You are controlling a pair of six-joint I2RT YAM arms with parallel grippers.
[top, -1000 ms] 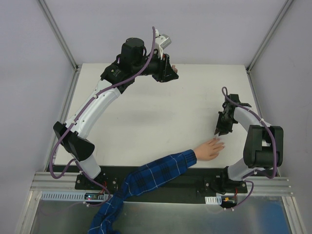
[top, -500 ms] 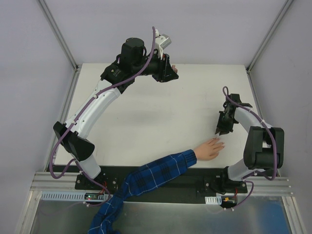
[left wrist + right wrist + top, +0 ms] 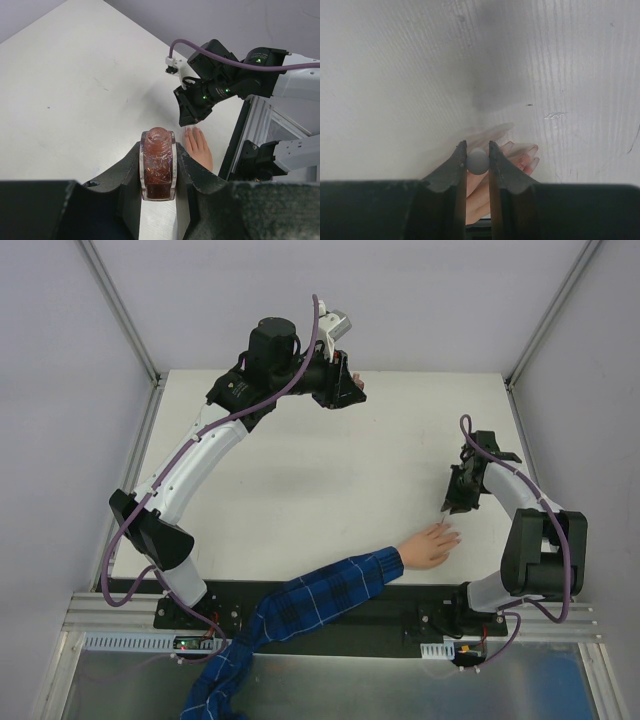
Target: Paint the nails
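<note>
A pale peach hand (image 3: 430,545) with a blue-and-white plaid sleeve (image 3: 320,592) lies flat on the white table near the front right. Its nails (image 3: 532,151) show blurred at the fingertips in the right wrist view. My right gripper (image 3: 456,502) hovers just above the fingertips, shut on a small grey round brush cap (image 3: 478,161). My left gripper (image 3: 345,388) is held at the far side of the table, shut on a small dark reddish open bottle (image 3: 158,162). The hand also shows in the left wrist view (image 3: 198,147).
Grey walls and metal frame posts (image 3: 118,310) surround the white table (image 3: 330,490). A metal rail (image 3: 320,625) carrying the arm bases runs along the near edge, and the sleeve crosses it.
My right gripper has shifted slightly toward the far right above the fingertips. The left arm and the hand have not moved.
</note>
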